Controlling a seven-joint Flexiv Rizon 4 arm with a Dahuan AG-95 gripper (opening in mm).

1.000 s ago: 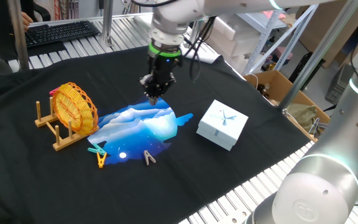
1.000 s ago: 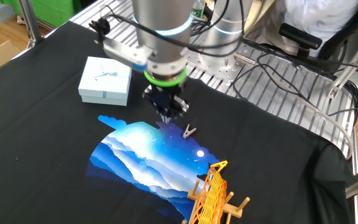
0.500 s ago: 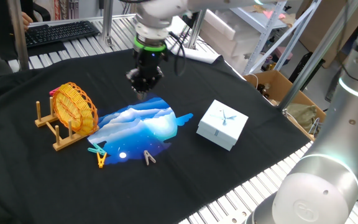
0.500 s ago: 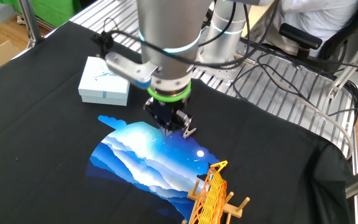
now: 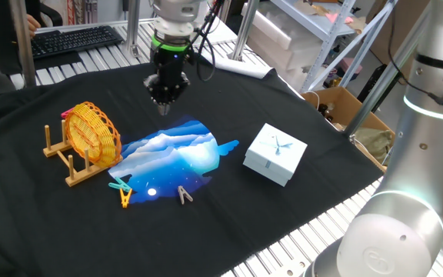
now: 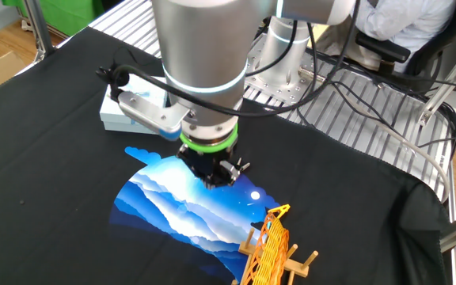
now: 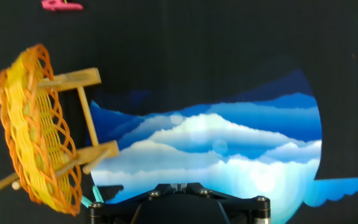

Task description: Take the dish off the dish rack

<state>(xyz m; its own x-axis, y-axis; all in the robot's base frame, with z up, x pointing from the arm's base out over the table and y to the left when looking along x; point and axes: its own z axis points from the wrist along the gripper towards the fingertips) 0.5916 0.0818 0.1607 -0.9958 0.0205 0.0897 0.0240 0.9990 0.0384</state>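
The gripper hangs in the air above the black cloth on the table, pointing down. Its fingers look pressed close together at the tips and nothing is in them.

The dish is off to one side of the gripper and lower down, well apart from it. It stands up on its edge in the dish rack, slotted between the wooden pegs. In the hand view the dish and the rack are at the left edge, and the two rails pass beneath the yellow wires.

The blue-and-white mat lies flat on the cloth just below the gripper and a bit to the side. One edge of the mat reaches right up to the rack. In the other fixed view the gripper is over the top part of the mat.

A pale blue box sits on the cloth on the far side of the mat from the dish. Small clothes pegs lie near the mat's edge, close to the rack.
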